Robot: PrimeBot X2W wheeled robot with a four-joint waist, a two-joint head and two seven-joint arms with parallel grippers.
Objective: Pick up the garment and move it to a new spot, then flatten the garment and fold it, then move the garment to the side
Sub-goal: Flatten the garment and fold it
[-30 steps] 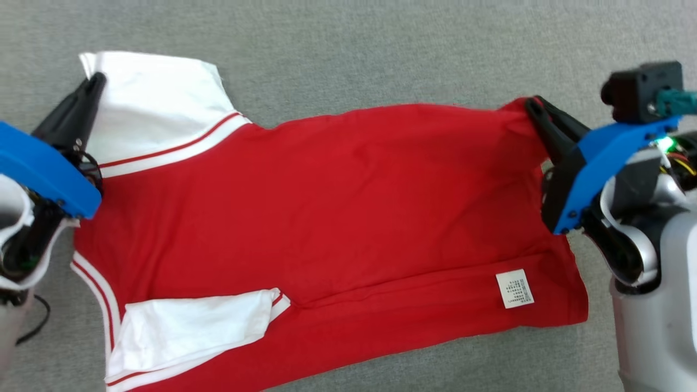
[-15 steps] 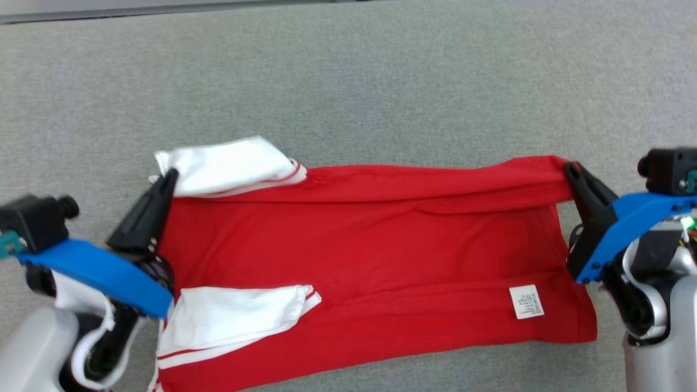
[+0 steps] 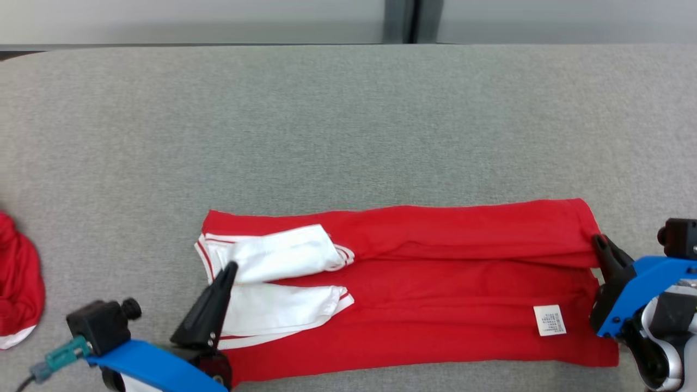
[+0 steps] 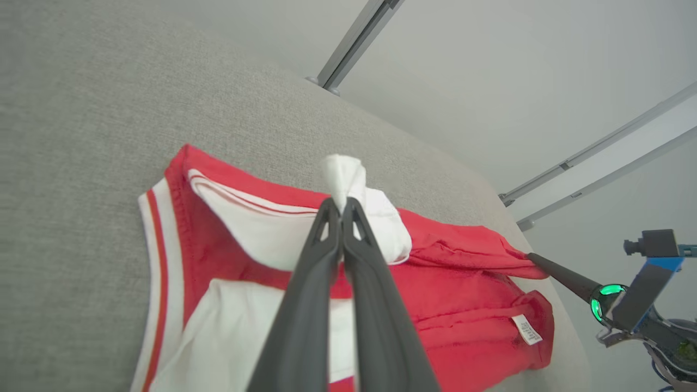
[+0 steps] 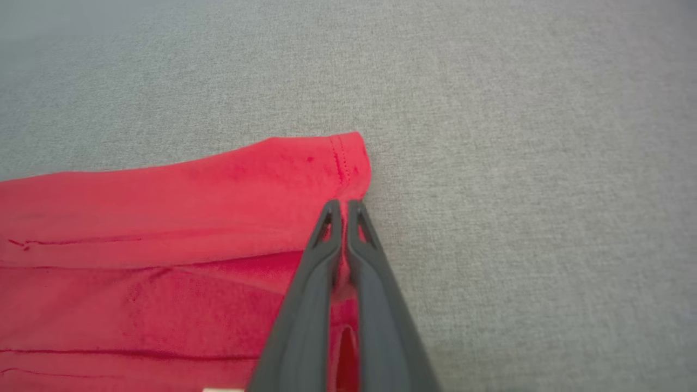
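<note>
My left claw (image 4: 341,206) pinches the red garment (image 3: 435,283) by its white sleeve (image 4: 348,174); my right claw (image 5: 343,206) pinches the hem (image 5: 340,158), cloth between them.

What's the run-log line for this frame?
step: fold | left gripper: shut on garment at white sleeve | right gripper: shut on garment at hem corner | garment: far edge folded over, on grey surface
</note>
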